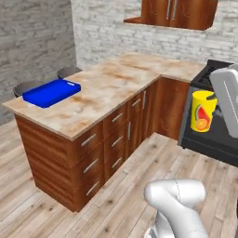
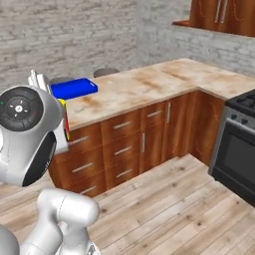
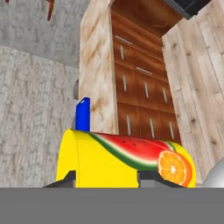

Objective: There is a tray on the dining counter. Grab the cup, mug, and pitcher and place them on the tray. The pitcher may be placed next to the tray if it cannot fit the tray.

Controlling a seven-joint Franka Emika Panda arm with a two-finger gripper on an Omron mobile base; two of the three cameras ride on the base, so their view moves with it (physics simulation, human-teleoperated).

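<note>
Tool (image 3: 105, 178) clamped on yellow cup (image 1: 203, 111) — held aloft over wood floor (image 1: 139, 186), blue tray (image 1: 51, 92) at dining counter (image 1: 102, 93) end

base views: flank arm, share dining counter (image 1: 93, 97) | hand: close

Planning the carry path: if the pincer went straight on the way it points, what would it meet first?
The pincer already grips the yellow cup; beyond it, probably the dining counter near the blue tray, though depth is unclear.

Ahead of me: reddish wood base cabinets w/ silver drawer handles (image 1: 88, 139), black stove (image 2: 239, 144) at right, wood wall cabinet (image 1: 179, 11) on grey brick wall (image 2: 60, 35), light plank floor (image 2: 164, 209).
</note>
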